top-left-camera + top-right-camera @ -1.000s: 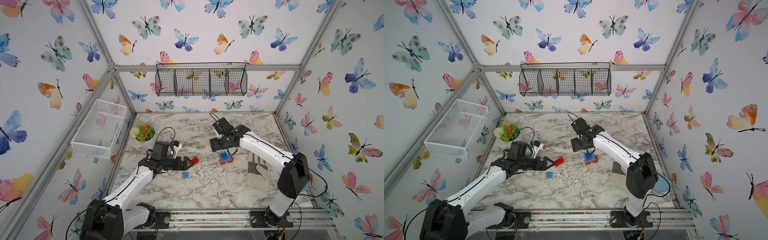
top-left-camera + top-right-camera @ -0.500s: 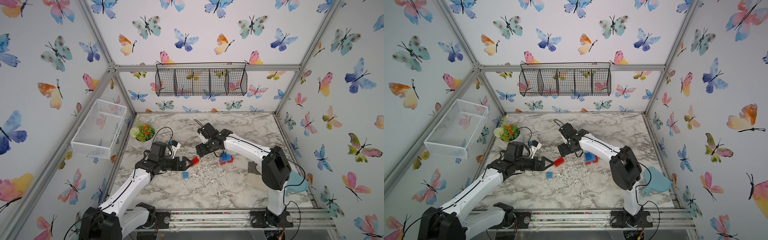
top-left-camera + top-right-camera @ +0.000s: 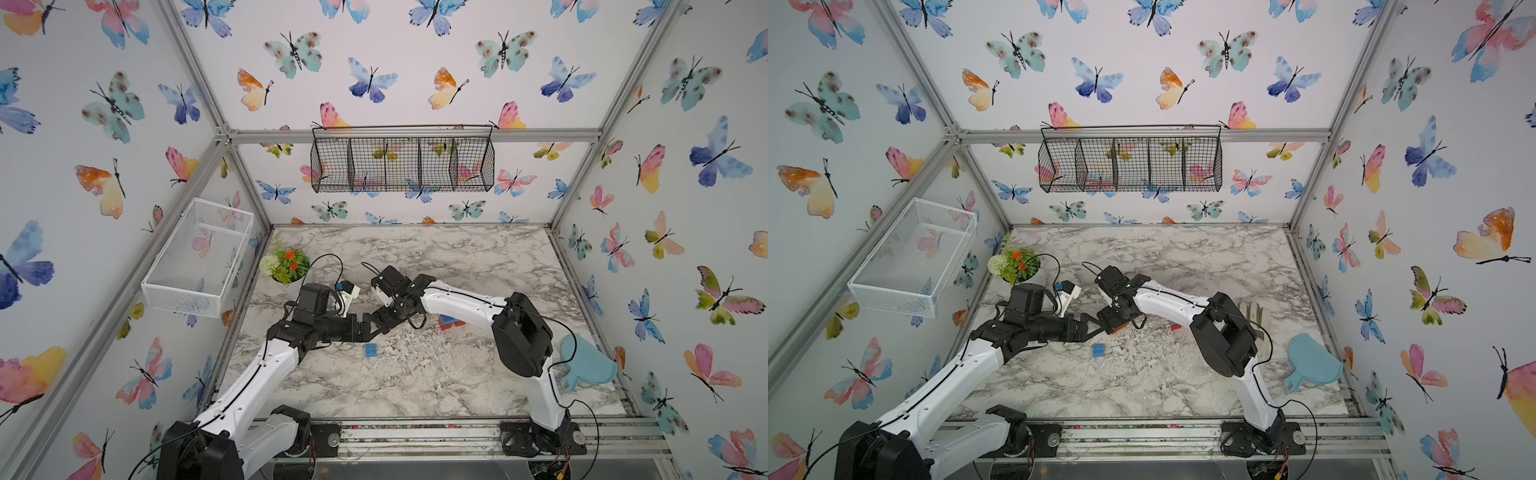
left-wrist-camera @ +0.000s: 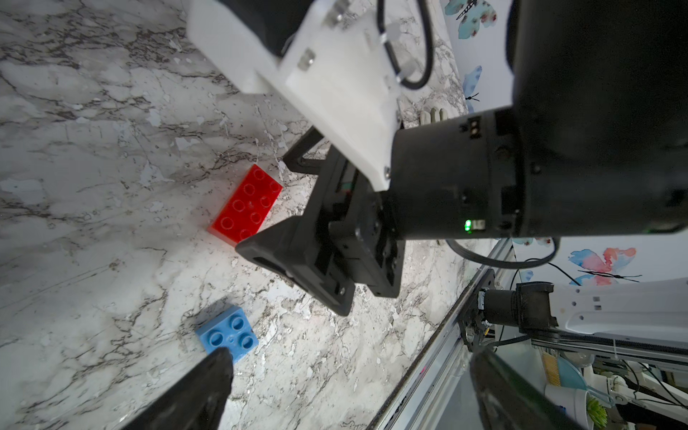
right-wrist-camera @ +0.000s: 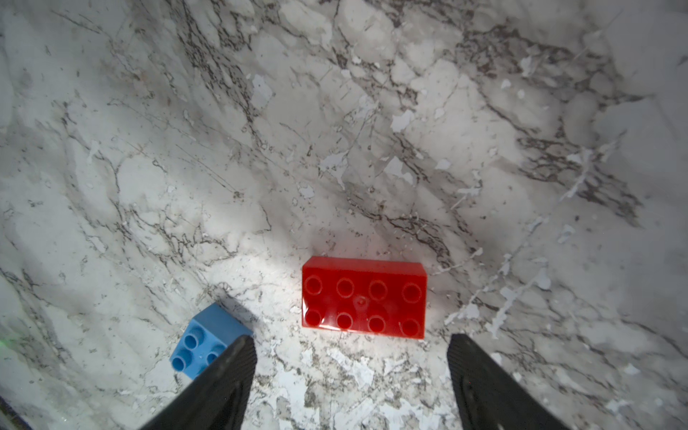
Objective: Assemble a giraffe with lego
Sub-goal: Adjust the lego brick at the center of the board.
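Your right gripper point(image 5: 352, 376) hangs wide and empty over the long red studded plastic brick point(image 5: 363, 296), which both top views mostly hide. That brick lies flat mid-bench on chipped marble-patterned laminate point(image 5: 335, 130), a small blue square brick point(image 5: 203, 344) just beside it. Your left gripper point(image 4: 346, 376) gapes too, holding nothing. A red-and-blue brick stack point(image 3: 450, 322) sits half hidden behind the right arm.
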You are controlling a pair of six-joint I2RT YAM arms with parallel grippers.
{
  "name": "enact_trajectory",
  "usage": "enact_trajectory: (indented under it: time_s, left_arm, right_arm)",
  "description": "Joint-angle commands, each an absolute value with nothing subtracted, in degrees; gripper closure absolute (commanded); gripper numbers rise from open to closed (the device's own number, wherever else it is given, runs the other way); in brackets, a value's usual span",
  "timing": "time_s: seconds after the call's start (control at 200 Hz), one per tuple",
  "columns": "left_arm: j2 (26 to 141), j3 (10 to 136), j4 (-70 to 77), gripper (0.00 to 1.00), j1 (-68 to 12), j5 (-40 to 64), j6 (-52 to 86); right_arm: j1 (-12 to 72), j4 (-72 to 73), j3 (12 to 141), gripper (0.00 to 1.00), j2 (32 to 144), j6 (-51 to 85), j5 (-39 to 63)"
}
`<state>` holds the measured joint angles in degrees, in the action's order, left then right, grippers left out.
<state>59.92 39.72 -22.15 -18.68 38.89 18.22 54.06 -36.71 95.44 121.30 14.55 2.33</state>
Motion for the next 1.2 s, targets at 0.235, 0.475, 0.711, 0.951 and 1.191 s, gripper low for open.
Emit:
enact_trajectory:
  time_s: [0.235,0.475,0.711,0.951,1.191]
  left_arm:
    - [59.1,39.1,-21.4,0.02,-18.3,41.4,17.7]
    - [59.2,38.9,-21.0,0.02,-18.3,41.5,17.8]
    - [59.3,39.0,-20.9,0.02,-18.3,41.5,17.8]
    - [59.2,38.9,-20.8,0.02,-18.3,41.5,17.7]
    - [59.2,38.9,-20.8,0.02,-18.3,41.4,17.7]
  right_arm:
    - [54.9,-35.9,97.6,0.16,124.7,12.9,-0.4]
    - [55.3,-36.1,98.6,0.17,126.5,12.4,-1.5]
    - [55.6,-35.9,98.5,0.19,127.3,12.4,-2.2]
    - [55.8,-35.7,98.3,0.22,127.6,12.5,-3.4]
    - [55.8,-35.9,98.5,0.25,127.9,12.4,-3.7]
